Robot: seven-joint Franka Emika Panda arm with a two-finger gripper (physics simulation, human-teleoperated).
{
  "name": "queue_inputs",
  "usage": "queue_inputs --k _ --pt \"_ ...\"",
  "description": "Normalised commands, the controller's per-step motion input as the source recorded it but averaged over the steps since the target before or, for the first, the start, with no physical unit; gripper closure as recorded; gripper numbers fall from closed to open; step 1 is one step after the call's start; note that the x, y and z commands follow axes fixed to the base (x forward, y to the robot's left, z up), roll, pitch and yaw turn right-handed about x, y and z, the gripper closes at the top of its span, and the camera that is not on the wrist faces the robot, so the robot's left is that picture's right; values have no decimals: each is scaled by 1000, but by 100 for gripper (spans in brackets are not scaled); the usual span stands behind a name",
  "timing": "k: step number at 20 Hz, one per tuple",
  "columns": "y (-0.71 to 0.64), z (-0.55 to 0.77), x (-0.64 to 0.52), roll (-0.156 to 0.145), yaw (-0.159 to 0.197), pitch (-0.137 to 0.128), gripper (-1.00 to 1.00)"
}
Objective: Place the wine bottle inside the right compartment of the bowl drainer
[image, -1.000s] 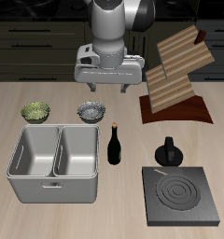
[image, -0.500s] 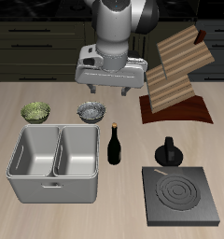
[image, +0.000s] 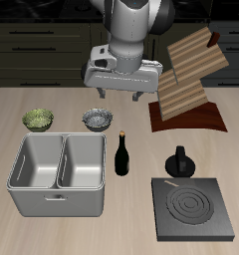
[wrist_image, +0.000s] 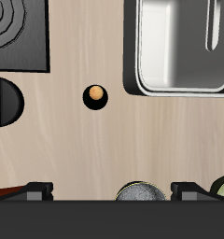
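While the gripper hangs high over the back of the table with its fingers spread wide and holding nothing, the wine bottle stands upright on the wood, long axis vertical, cap pointing straight up. In the wrist view its round light-orange cap and the black body around it show, end-on. It is just beside the bowl drainer, outside the wall of the right compartment, not touching it.
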Motion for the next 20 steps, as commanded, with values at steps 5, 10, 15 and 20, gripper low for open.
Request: queue_inputs --k 5,10,15,20 --pt "70 53 104 -15 13 -17 -100" --pt "54 18 123 13 -9 -8 -100" --pt "82 -34 250 -4 -4 1 -100" --pt "64 -16 259 -1 -2 -7 -100"
